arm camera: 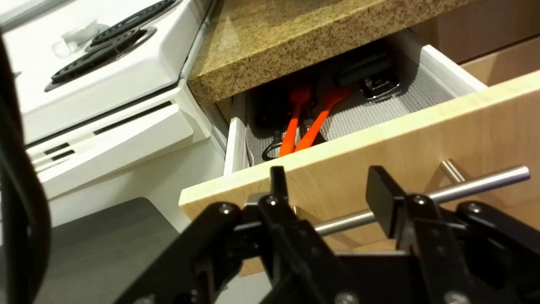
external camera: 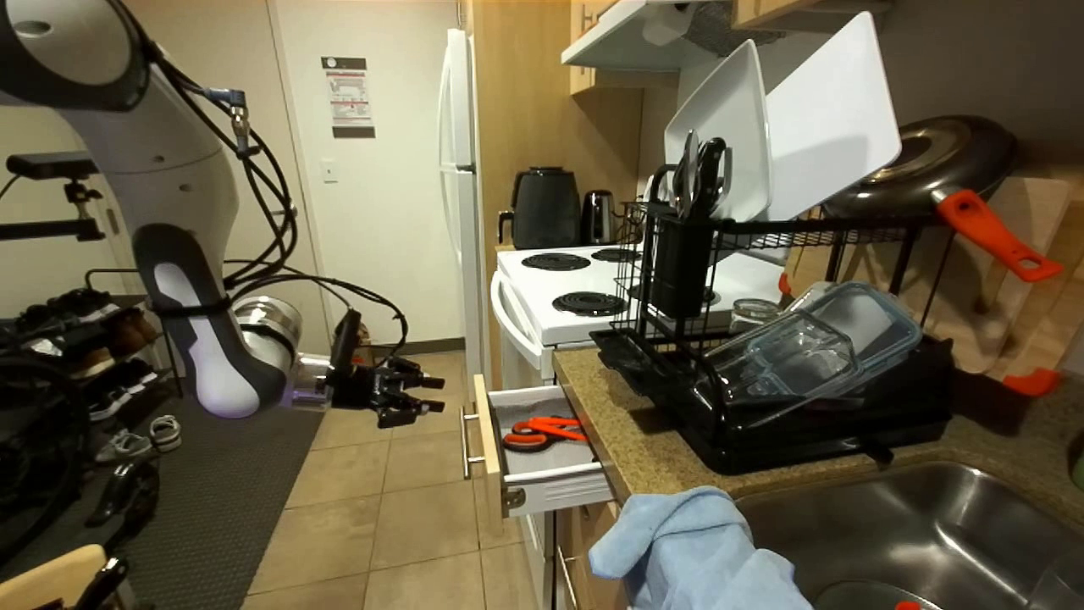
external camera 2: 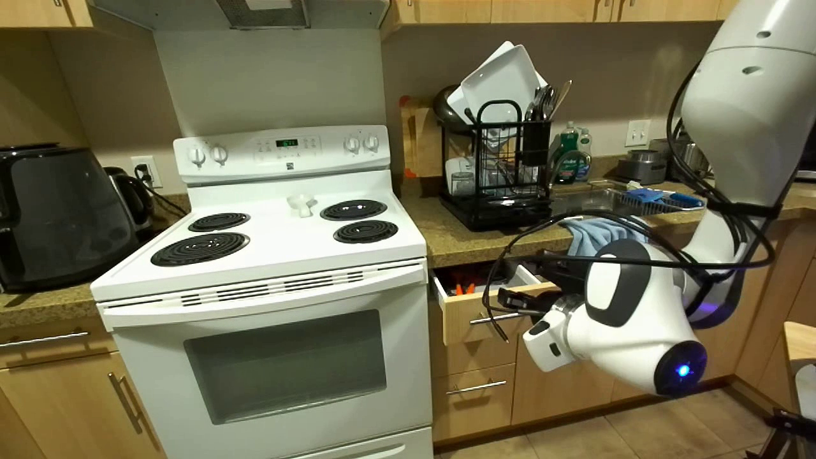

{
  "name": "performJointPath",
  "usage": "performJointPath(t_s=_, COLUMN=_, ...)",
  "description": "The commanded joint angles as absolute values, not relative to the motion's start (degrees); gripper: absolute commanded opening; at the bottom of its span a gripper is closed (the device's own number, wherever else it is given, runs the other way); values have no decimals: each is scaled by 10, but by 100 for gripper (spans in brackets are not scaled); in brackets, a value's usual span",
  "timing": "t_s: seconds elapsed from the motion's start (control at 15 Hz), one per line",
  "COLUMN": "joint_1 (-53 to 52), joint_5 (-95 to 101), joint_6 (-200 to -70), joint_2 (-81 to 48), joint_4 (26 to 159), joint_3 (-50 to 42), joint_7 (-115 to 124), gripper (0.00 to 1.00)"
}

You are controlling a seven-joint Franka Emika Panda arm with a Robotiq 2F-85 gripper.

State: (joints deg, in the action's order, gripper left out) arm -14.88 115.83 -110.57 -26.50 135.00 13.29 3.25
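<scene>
Drawer with a pale wood front stands partly open beneath a speckled worktop, just beside a white stove. A metal bar handle runs across its face. Inside, on a grey textured liner, lie bright orange-handled tools and a dark-handled tool with a shiny metal part; the back of the compartment is in shadow.

A light-coloured robot arm extends toward the drawer front. Its black jaws are spread — holding nothing — and hang in front of the drawer, near the handle but apart from it. In the wrist view, part of the handle shows between and beyond the fingers.

On the worktop, a black dish rack carries square white plates, glass containers and a dark frying pan with an orange handle. A light blue cloth drapes over the edge beside a steel sink.
</scene>
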Motion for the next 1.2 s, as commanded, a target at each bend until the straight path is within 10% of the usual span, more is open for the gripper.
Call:
performJointPath(t_s=0.0, joint_1=-128, joint_5=1219, joint_6=-1153, joint_2=-226, joint_4=1384, joint_3=122, joint_7=-52, gripper=21)
performJointPath(t_s=0.27, joint_1=-128, joint_5=1279, joint_6=-1171, joint_2=-239, joint_4=1389, joint_3=108, joint_7=-122, gripper=1)
performJointPath(t_s=1.13, joint_1=-144, joint_5=1332, joint_6=-1097, joint_2=-326, joint_4=1343, joint_3=105, joint_7=-132, gripper=0)
